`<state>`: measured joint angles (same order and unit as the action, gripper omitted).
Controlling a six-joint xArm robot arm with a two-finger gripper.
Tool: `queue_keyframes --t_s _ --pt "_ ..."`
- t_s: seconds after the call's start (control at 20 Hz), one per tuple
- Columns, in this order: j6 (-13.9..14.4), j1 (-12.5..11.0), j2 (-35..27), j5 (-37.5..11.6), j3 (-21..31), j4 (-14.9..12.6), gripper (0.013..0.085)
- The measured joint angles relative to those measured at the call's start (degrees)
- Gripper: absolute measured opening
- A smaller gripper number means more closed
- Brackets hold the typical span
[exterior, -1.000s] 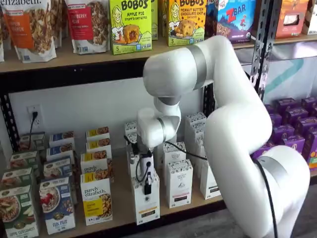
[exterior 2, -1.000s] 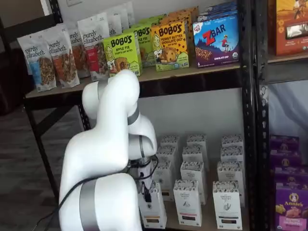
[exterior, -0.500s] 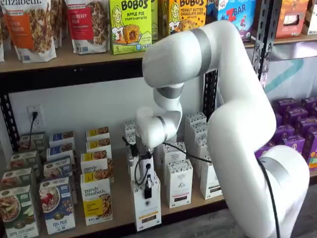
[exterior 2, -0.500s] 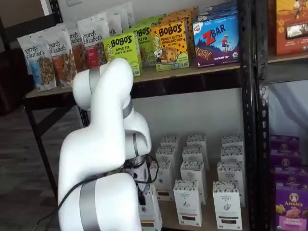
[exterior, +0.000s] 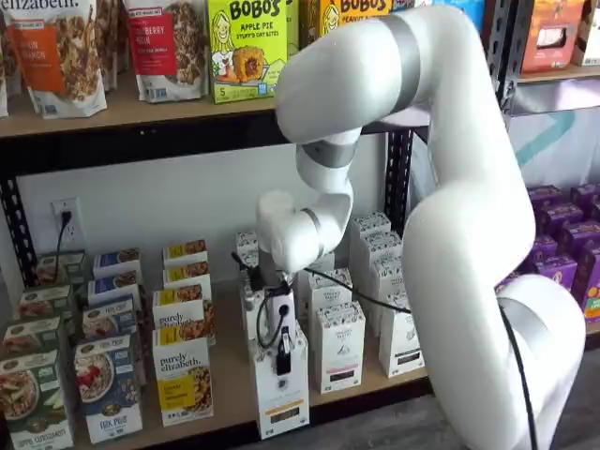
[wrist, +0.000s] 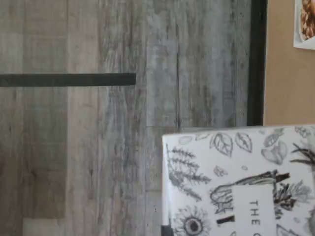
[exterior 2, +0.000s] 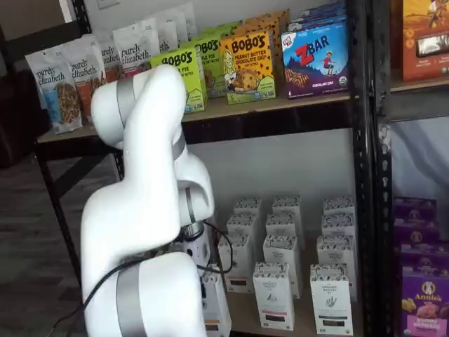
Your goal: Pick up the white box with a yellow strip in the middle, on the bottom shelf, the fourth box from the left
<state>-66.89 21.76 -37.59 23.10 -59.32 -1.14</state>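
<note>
Holding the white box (exterior: pixel 283 398) in the gripper (exterior: pixel 281 349). Fingers closed on it near the top, with one black finger (exterior: pixel 280 354) flat on the front and no gap to see.

Out farther than a second ago. Back then, already stuck out a bit in front of the other white boxes (exterior: pixel 338 345). Now sticks out farther in front of them, with its low edge down over the black rail (exterior: pixel 366 396) of the bottom shelf (exterior: pixel 230 375). Also a bit lower in the shelf view than before. Still right beside the purely elizabeth box (exterior: pixel 183 380), but not touching it as far as can be seen.

From the wrist view: speckled top of the white box (wrist: pixel 236 182) up close, with grey floor (wrist: pixel 123 147) next to it and under its edge. Rail (wrist: pixel 256 64) and tan shelf board (wrist: pixel 290 73) farther off. So, most likely, out past the shelf edge already.

Arm (exterior: pixel 450 234) bent up higher than before in both shelf views, elbow now up by the top shelf. In a shelf view, arm (exterior 2: pixel 140 210) hiding most of the box.

What that means: grabbing done, pulling out well on the way. Can't tell if the bottom of the box is still resting on the board or hanging free. Next, probably just more of the same: straight out and away. Held only near the top, so might swing or slip if moved fast. Better to go slow and stay clear of the boxes on each side.
</note>
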Motion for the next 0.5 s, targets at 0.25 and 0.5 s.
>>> queue_keyframes --t_s 0.25,0.5 --pt "0.0 0.0 5.4 -0.3 5.0 0.1 0.0490" --pt "-1.6 -0.6 10.9 1.1 8.9 1.1 0.0490"
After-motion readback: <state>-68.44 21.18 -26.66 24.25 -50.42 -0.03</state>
